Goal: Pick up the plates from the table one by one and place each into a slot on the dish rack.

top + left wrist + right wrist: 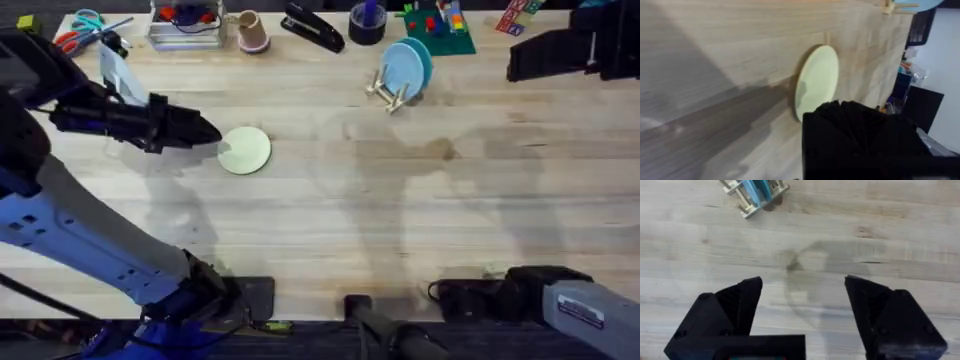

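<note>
A pale yellow-green plate lies flat on the table, left of the middle. My left gripper is low at the plate's left rim, its black fingers together with nothing visibly between them. A little right of the middle, toward the far side, stands the dish rack, with a light blue plate upright in its slats. My right gripper hovers open over bare wood, well short of the rack, with nothing between its fingers.
Along the table's far edge stand scissors, a clear tray, a small cup, a black stapler, a dark round cup with a purple thing in it and toy blocks. The black bulk at far right is my own right gripper and arm.
</note>
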Action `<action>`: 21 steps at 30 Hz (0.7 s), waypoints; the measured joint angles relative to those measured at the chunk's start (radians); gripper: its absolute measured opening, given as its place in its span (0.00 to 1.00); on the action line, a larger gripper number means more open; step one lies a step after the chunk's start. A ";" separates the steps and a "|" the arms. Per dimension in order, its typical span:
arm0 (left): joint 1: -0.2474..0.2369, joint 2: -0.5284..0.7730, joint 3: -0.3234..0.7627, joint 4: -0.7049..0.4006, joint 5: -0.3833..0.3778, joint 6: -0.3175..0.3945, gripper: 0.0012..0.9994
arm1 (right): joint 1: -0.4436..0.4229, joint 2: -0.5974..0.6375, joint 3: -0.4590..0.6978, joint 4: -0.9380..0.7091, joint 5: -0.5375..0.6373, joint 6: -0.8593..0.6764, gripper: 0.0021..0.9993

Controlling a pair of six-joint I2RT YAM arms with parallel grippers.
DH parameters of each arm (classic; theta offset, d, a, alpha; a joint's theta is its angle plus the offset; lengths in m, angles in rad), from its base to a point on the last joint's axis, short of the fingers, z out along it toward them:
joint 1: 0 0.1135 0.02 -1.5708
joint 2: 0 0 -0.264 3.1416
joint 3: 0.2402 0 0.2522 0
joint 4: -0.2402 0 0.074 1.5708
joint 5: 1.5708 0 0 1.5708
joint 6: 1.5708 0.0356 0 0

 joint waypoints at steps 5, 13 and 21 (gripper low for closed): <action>0.000 0.000 -0.055 0.090 -0.056 -0.088 0.04 | 0.000 0.000 0.000 0.000 0.000 0.000 1.00; 0.001 0.001 -0.103 0.182 -0.107 -0.205 0.04 | 0.000 0.010 0.001 0.000 0.000 0.000 1.00; 0.011 0.062 -0.103 0.171 -0.048 -0.248 0.04 | 0.001 0.062 0.001 0.002 0.000 0.000 1.00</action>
